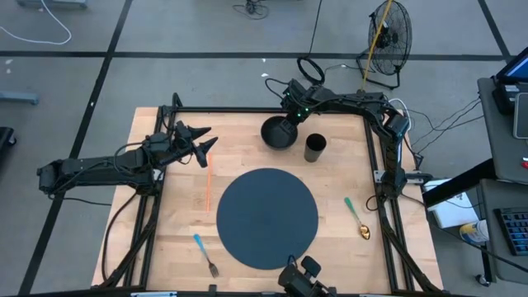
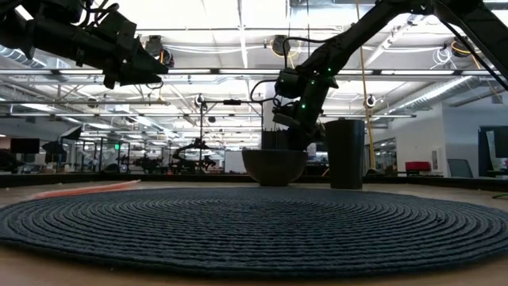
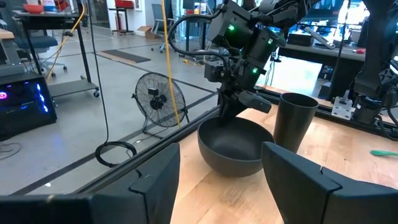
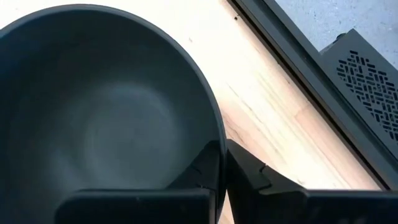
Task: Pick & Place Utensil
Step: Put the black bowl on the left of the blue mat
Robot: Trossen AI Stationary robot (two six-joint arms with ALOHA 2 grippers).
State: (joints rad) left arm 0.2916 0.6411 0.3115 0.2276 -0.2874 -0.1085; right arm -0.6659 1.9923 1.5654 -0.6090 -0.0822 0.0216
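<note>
Near table edge: fork with blue handle lies left of the round dark mat; spoon with green handle and gold bowl lies right of it. Neither utensil is touched.

Mid table: orange strip flat on the wood, left of the mat.

Left gripper hangs above the strip's far end, fingers spread, holding nothing.

Far side: dark bowl with dark cup just beside it.

Right gripper is at the bowl's far rim, fingers pinching the wall, one inside, one outside.

Beyond the table: fan on the floor.
</note>
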